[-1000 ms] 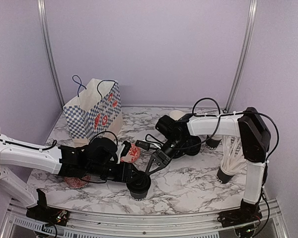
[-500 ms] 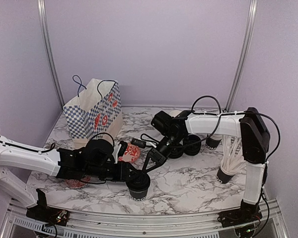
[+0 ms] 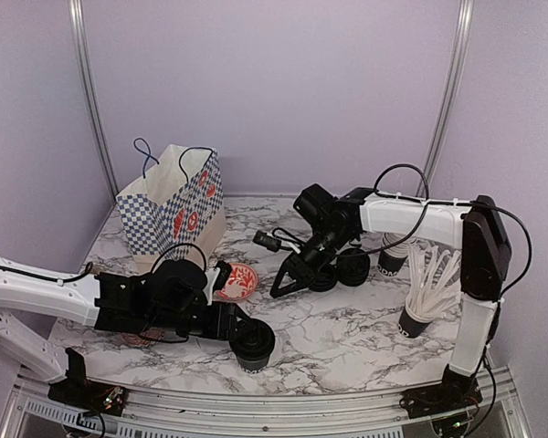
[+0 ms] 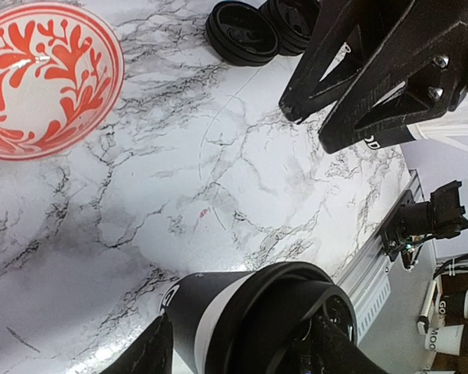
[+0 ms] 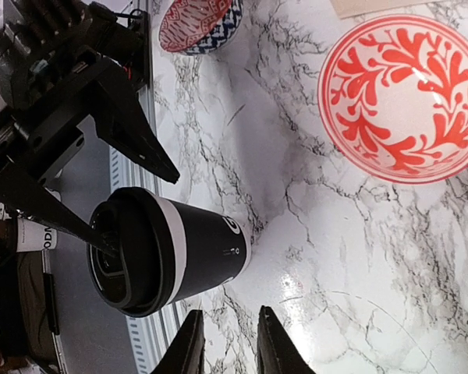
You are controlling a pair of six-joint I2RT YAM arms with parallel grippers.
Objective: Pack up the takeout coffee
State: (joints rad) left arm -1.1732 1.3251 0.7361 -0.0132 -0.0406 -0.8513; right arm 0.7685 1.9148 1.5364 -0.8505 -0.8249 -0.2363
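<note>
Where the left pincer [image 4: 242, 331] reaches low over the desk [image 3: 347, 338], a lidded cup [image 3: 254, 344] of takeout coffee is seen standing upright between its fingers, close to the front edge. From above, little more than the black lid and the wrist beside it can be made out, and the fingers are largely hidden. In the left wrist view the cup's dark wall, pale band and lid are shown filling the gap between the two fingers, which are set wide. In the right wrist view one finger is seen crossing the lid's rim while the other tip appears just off the cup's wall, so whether the cup is squeezed or merely straddled cannot be told. The right pincer [image 5: 229, 313] is held above the desk, ahead of the left pincer and apart from the cup. Its fingers are drawn narrow, bare marble is seen between them, and nothing is gripped. A red-patterned bowl [image 3: 237, 281] is placed just beyond the left pincer and beside the right one. A second bowl [image 5: 199, 23], blue-rimmed, is shown plainly only by the right wrist camera, behind the left pincer; from above it is mostly covered by the left arm. Two black round lids [image 4: 242, 33] are seen past the right pincer in the left wrist view, and what stands under them cannot be told. A paper bag [image 3: 173, 205] and a cup of white straws [image 3: 420, 308], both well apart from either pincer, are given plainly by the overhead view alone.
</note>
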